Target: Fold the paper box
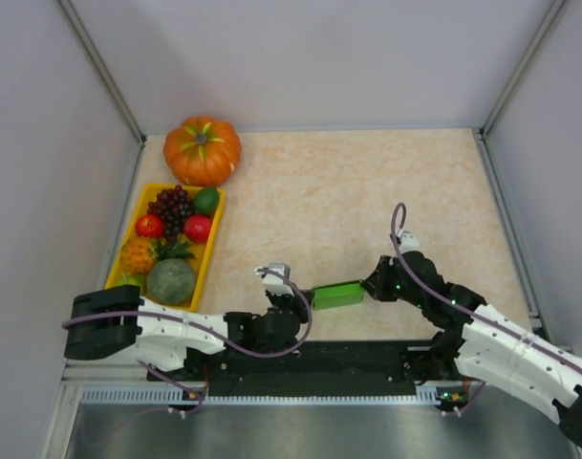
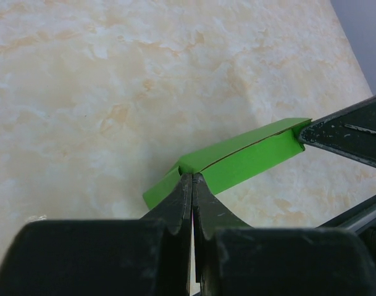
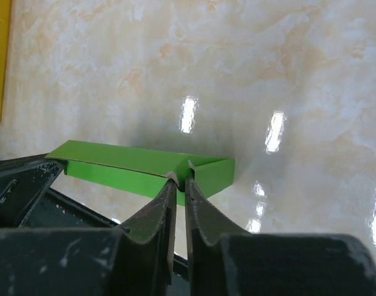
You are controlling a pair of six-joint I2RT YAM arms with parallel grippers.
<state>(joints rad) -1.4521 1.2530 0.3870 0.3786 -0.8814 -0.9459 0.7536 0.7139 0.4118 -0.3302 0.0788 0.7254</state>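
The paper box (image 1: 336, 294) is a bright green card, folded into a small flat oblong near the table's front edge, between my two grippers. My left gripper (image 1: 305, 295) is shut on its left end; in the left wrist view the jaws (image 2: 192, 179) pinch the card's edge (image 2: 237, 161). My right gripper (image 1: 369, 284) is shut on its right end; in the right wrist view the fingertips (image 3: 180, 182) clamp a flap of the box (image 3: 132, 165). The box looks held just above the table.
A yellow tray (image 1: 214, 251) of toy fruit stands at the left, with an orange pumpkin (image 1: 203, 150) behind it. A black strip (image 1: 367, 356) runs along the near edge below the box. The beige tabletop (image 1: 367, 201) stretches behind, walled on three sides.
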